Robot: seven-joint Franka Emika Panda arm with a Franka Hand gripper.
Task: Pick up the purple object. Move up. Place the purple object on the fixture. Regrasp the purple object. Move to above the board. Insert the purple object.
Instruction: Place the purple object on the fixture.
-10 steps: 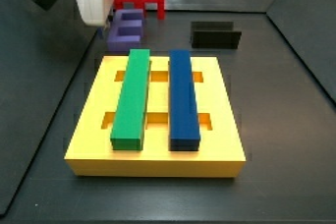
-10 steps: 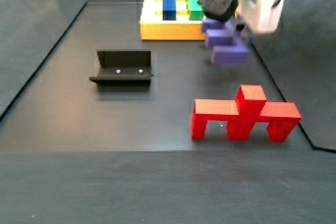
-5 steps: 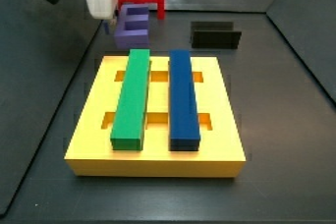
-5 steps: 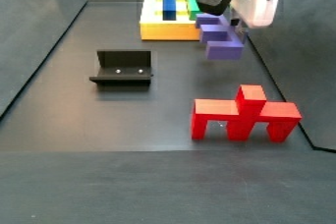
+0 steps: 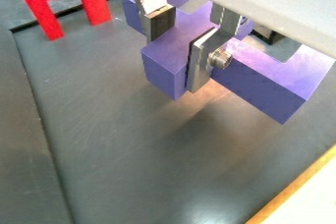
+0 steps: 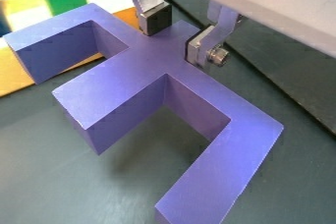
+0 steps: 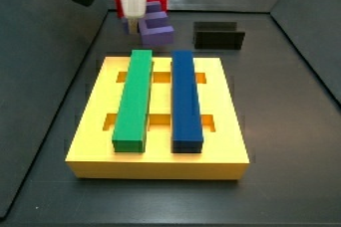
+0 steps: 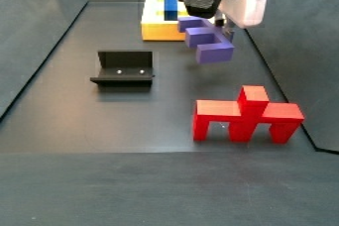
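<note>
Gripper closed on the purple object, its 2 silver fingers clamping 1 arm of the cross; the piece hangs clear of the floor between the board and the red legged piece, with the fixture well apart. The purple object looks rigid, smooth-faced and probably light, so judged liable to pivot when held off-centre; a hold across flat parallel faces near the crossing appears most secure.
</note>
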